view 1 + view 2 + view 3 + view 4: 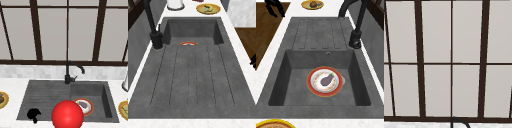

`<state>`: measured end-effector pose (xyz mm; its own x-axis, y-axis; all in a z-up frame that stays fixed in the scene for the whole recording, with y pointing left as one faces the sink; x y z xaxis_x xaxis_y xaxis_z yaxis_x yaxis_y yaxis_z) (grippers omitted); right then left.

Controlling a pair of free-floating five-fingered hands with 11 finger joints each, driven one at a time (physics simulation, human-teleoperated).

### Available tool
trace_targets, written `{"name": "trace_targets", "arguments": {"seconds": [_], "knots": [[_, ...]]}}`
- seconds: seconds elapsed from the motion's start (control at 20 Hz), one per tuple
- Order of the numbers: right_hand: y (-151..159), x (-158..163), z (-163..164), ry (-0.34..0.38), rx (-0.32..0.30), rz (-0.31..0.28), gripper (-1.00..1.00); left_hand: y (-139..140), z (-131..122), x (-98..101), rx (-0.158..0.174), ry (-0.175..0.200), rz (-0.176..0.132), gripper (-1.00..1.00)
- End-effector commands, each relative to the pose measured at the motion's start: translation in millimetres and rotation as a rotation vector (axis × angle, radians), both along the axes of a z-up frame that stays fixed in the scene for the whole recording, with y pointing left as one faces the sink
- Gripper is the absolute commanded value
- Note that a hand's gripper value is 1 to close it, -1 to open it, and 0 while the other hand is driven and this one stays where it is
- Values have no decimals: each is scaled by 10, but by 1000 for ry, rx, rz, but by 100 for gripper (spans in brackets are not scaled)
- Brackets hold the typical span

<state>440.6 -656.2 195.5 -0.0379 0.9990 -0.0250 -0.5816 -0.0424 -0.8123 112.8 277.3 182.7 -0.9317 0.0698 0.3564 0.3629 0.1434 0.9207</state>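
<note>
My left hand hovers low at the front left of the sink, by the drainboard, and holds nothing. The right side view puts this hand just off the counter's front edge, over the wooden floor, and a sliver of it shows at the edge of the left side view. A red-rimmed plate carrying a purple eggplant lies in the basin. A large red ball in the foreground covers part of that plate and the sink's front edge.
A black faucet stands behind the sink, under a dark-framed window. Yellow plates with food sit on the counter at the left and right. A white container stands at the back right.
</note>
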Motion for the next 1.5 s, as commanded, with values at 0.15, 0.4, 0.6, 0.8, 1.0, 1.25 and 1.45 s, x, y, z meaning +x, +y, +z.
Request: {"name": "trace_targets", "arguments": {"seconds": [0.15, 0.4, 0.6, 0.8, 1.0, 1.25, 1.45], "knots": [[-351, -24, -127, -43, -4, -86, 100, 0, 0, 0, 0, 0, 0, 0], [-502, 0, -238, -44, -28, -144, 100, 0, 0, 0, 0, 0, 0, 0], [-600, 17, -325, -41, -53, -188, 100, 0, 0, 0, 0, 0, 0, 0], [-697, 38, -413, -42, -75, -216, 100, 0, 0, 0, 0, 0, 0, 0], [-792, 77, -521, -52, -86, -229, 100, 0, 0, 0, 0, 0, 0, 0], [-889, 83, -585, -19, -76, -249, 100, 0, 0, 0, 0, 0, 0, 0], [-960, 77, -630, 1, -33, -247, 100, 0, 0, 0, 0, 0, 0, 0]]}}
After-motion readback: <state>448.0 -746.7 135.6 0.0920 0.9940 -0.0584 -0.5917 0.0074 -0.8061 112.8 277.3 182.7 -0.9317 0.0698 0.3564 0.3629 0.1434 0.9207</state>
